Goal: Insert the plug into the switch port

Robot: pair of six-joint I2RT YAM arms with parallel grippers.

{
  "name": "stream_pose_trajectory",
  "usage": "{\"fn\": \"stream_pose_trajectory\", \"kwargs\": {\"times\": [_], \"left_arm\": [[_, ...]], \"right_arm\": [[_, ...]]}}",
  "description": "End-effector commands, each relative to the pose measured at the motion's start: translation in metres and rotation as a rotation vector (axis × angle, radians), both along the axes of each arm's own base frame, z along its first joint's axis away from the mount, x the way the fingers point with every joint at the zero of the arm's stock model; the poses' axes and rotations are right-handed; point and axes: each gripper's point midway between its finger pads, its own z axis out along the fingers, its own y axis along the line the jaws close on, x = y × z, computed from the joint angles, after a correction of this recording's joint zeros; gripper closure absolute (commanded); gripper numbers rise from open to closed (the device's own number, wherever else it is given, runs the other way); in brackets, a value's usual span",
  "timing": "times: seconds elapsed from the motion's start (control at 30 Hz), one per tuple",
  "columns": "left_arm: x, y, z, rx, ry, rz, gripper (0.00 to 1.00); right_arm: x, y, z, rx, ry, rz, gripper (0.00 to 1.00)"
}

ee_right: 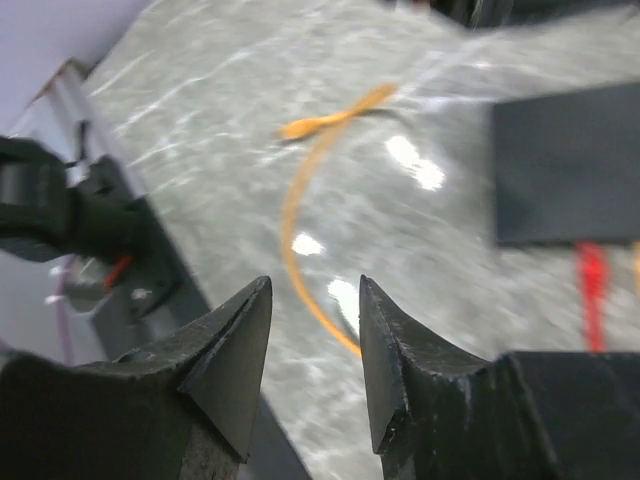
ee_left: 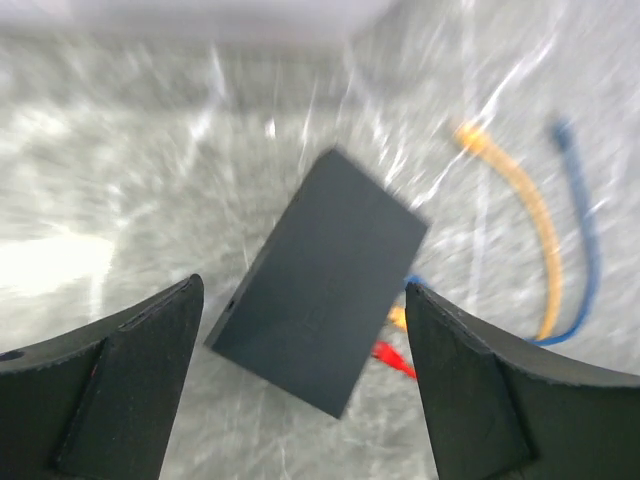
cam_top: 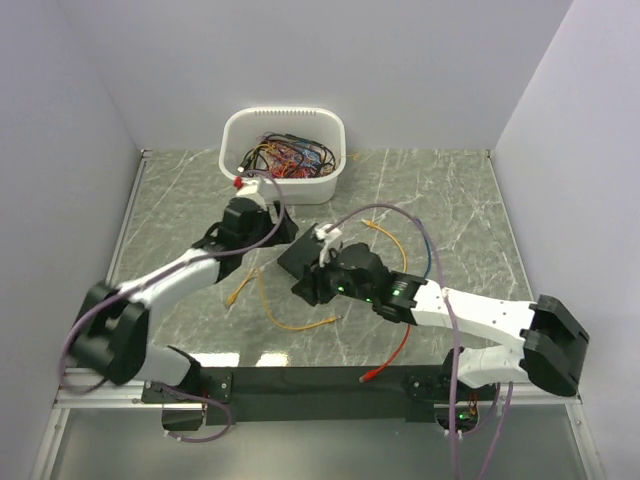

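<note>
We see the left gripper hanging above the table with its two fingers spread wide and nothing between them. Straight below that gap, in the left wrist view, lies the black box, flat on the marbled surface and turned at a slant. It touches neither finger. A red plug sits right at the box's lower edge. The picture is blurred, so we cannot tell whether the plug is seated in a socket or only lies against the edge, and we cannot make out the single sockets.

The right gripper shows a narrow gap between its fingers, and that gap holds nothing. From its wrist view the box lies ahead and off to the right, apart from the fingertips, with the red plug meeting its near edge.

From above, the box rests near the middle of the table between the two grippers, the left one up and to its left, the right one close at its lower right. An orange cable curves on the table under the right fingers, and a blue cable lies past the box. The white tub stands at the far edge.
</note>
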Motion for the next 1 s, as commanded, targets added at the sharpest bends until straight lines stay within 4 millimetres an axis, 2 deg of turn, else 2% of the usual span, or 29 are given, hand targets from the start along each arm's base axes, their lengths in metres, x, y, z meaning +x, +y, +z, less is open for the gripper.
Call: {"fn": "stream_pose_trajectory", "kwargs": {"times": [0.0, 0.03, 0.1, 0.13, 0.2, 0.23, 0.3, 0.33, 0.43, 0.57, 0.7, 0.8, 0.97], "left_arm": [[-0.007, 0.033, 0.040, -0.019, -0.097, 0.134, 0.12], [-0.013, 0.044, 0.050, -0.029, -0.124, 0.166, 0.11], [-0.022, 0.052, 0.055, -0.044, -0.137, 0.190, 0.10], [-0.028, 0.061, 0.062, -0.057, -0.158, 0.210, 0.10], [-0.036, 0.072, 0.064, -0.062, -0.172, 0.246, 0.10], [-0.046, 0.080, 0.066, -0.066, -0.177, 0.259, 0.09], [-0.056, 0.091, 0.062, -0.053, -0.176, 0.286, 0.08], [-0.061, 0.097, 0.073, -0.068, -0.206, 0.296, 0.07], [-0.072, 0.110, 0.076, -0.070, -0.223, 0.339, 0.07], [-0.078, 0.113, 0.077, -0.107, -0.238, 0.353, 0.07], [-0.078, 0.114, 0.073, -0.105, -0.229, 0.360, 0.07], [-0.078, 0.112, 0.072, -0.114, -0.228, 0.356, 0.08], [-0.079, 0.113, 0.072, -0.115, -0.228, 0.360, 0.08]], "right_arm": [[-0.006, 0.038, 0.026, 0.063, 0.000, 0.065, 0.52], [-0.002, 0.050, 0.022, 0.043, 0.009, 0.062, 0.52], [-0.001, 0.062, 0.012, 0.004, 0.031, 0.067, 0.51], [0.003, 0.076, 0.004, -0.020, 0.040, 0.068, 0.51], [0.006, 0.085, -0.011, -0.065, 0.068, 0.068, 0.51], [0.011, 0.096, -0.017, -0.083, 0.076, 0.068, 0.51], [0.016, 0.102, -0.025, -0.110, 0.087, 0.059, 0.51], [0.021, 0.109, -0.027, -0.111, 0.086, 0.051, 0.51], [0.028, 0.116, -0.035, -0.139, 0.095, 0.035, 0.51], [0.034, 0.118, -0.043, -0.176, 0.106, 0.007, 0.51], [0.036, 0.120, -0.052, -0.200, 0.120, 0.003, 0.51], [0.036, 0.123, -0.066, -0.228, 0.152, -0.002, 0.53], [0.036, 0.122, -0.074, -0.232, 0.166, -0.013, 0.58]]}}
